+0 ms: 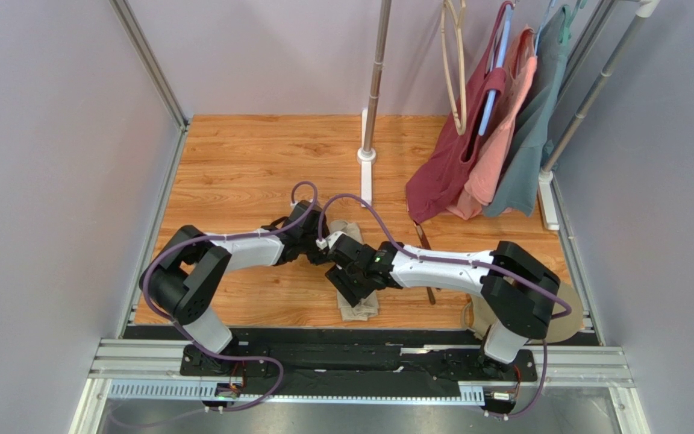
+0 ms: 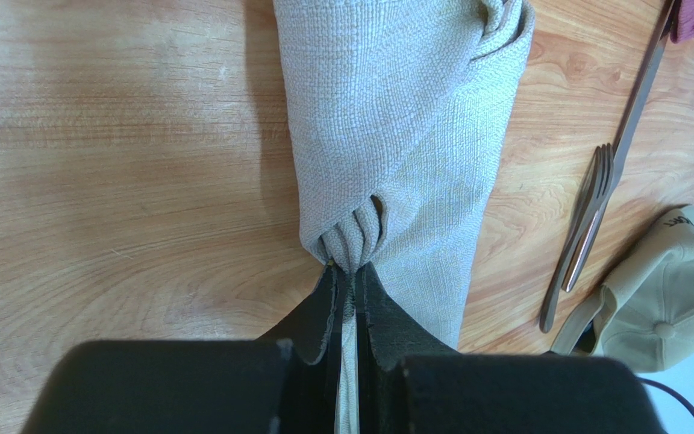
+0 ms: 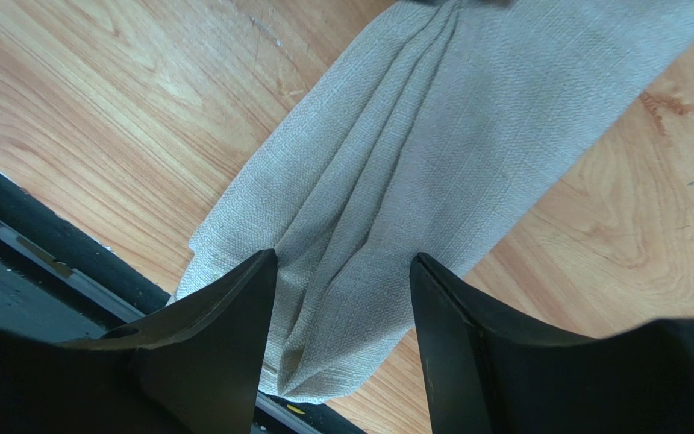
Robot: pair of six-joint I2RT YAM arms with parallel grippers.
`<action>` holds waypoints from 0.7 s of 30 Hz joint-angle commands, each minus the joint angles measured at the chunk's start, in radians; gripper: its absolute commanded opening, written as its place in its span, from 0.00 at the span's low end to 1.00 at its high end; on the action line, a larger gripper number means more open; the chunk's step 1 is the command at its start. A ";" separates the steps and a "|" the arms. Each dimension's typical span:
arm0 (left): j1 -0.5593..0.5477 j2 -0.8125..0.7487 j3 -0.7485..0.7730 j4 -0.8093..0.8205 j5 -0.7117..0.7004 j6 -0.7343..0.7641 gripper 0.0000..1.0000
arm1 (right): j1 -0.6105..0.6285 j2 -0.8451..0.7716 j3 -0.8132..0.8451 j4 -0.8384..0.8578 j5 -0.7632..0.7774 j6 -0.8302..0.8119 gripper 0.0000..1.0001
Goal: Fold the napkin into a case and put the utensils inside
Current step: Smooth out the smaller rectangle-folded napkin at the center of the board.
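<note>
The left tool (image 2: pixel 352 280) is clenching on the napkin (image 2: pixel 387 117), pinching a small bunch of gathered pleats between its closed fingers. The napkin is lying on the wooden bench (image 2: pixel 97 181) as a narrow folded oblong, its near end reaching the dark rail at the bench's front edge. The right tool (image 3: pixel 343 260) is hovering released over that near end, jaws standing apart with cloth showing between them. The utensils (image 2: pixel 595 199), a fork among them, are lying on the bench beside the napkin, near a beige cap (image 2: pixel 676 298).
</note>
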 commanded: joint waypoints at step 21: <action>0.019 -0.278 -0.208 -0.094 0.057 0.029 0.47 | 0.021 -0.017 0.020 0.023 0.066 -0.006 0.00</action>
